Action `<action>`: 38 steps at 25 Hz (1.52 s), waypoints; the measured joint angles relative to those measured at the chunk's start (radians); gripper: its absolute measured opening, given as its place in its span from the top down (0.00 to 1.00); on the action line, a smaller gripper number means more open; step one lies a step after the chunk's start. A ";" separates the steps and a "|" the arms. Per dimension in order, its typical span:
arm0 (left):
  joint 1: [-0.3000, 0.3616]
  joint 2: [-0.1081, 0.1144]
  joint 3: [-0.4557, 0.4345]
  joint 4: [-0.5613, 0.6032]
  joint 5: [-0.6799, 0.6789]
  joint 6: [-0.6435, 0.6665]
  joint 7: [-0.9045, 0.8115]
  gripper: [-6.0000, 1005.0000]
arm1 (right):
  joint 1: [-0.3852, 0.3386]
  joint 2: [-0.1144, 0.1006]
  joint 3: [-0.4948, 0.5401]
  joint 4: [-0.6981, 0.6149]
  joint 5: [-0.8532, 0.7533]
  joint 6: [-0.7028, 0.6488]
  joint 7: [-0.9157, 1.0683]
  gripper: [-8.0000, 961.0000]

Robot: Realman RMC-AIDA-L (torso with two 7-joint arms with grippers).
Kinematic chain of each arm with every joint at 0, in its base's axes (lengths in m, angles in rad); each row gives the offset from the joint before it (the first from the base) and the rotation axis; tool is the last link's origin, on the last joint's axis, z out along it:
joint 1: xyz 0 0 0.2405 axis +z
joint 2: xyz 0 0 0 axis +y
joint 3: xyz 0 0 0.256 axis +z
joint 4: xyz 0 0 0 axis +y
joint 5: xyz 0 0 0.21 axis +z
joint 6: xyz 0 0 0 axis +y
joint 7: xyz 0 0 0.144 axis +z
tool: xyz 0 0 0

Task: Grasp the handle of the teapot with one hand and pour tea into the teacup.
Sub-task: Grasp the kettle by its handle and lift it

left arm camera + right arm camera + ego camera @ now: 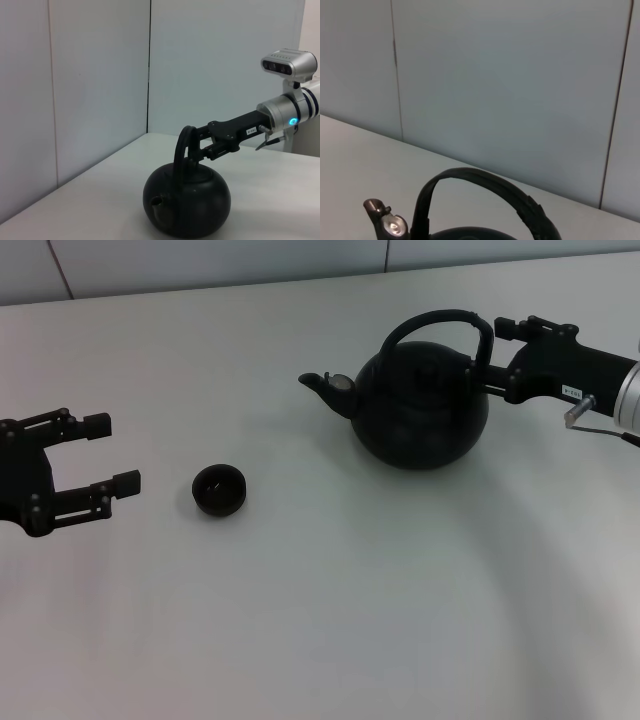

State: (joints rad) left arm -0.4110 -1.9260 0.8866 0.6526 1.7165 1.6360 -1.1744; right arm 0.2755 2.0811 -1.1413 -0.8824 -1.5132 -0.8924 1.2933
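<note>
Head view: teapot (420,405) upper right on the white surface (320,620), spout toward frame left. Right gripper (492,355) at the handle (440,324)'s right end; whether it pinches it, can't tell. Teacup (219,490) left of centre. Left gripper (112,453) far left, fingers spread, holding nothing.

Left wrist view: right gripper (192,145) against the handle (183,145), teapot (186,202) bottom centre.

Right wrist view: handle (485,192) arcs across the bottom, spout lower left.
</note>
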 joint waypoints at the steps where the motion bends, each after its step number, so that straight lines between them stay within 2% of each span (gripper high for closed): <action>1: 0.000 0.000 0.000 0.002 0.000 0.000 -0.001 0.25 | 0.000 0.000 0.000 0.000 0.000 0.001 0.000 0.24; 11: 0.003 -0.001 -0.004 0.002 -0.003 0.001 0.001 0.25 | 0.005 0.001 -0.005 0.000 -0.004 0.002 -0.011 0.27; 15: 0.006 -0.001 -0.017 0.003 -0.004 0.002 0.001 0.25 | 0.003 0.001 -0.001 0.000 -0.002 0.004 -0.023 0.46; 33: 0.000 -0.008 -0.025 0.008 -0.003 0.000 -0.003 0.25 | 0.014 0.002 0.001 0.019 0.001 0.009 -0.061 0.85; 38: 0.000 -0.012 -0.025 0.008 -0.003 0.000 -0.003 0.25 | 0.019 0.002 -0.004 0.021 0.032 0.013 -0.081 0.86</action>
State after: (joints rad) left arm -0.4111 -1.9379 0.8621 0.6611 1.7138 1.6363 -1.1774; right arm 0.2942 2.0830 -1.1448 -0.8613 -1.4814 -0.8792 1.2122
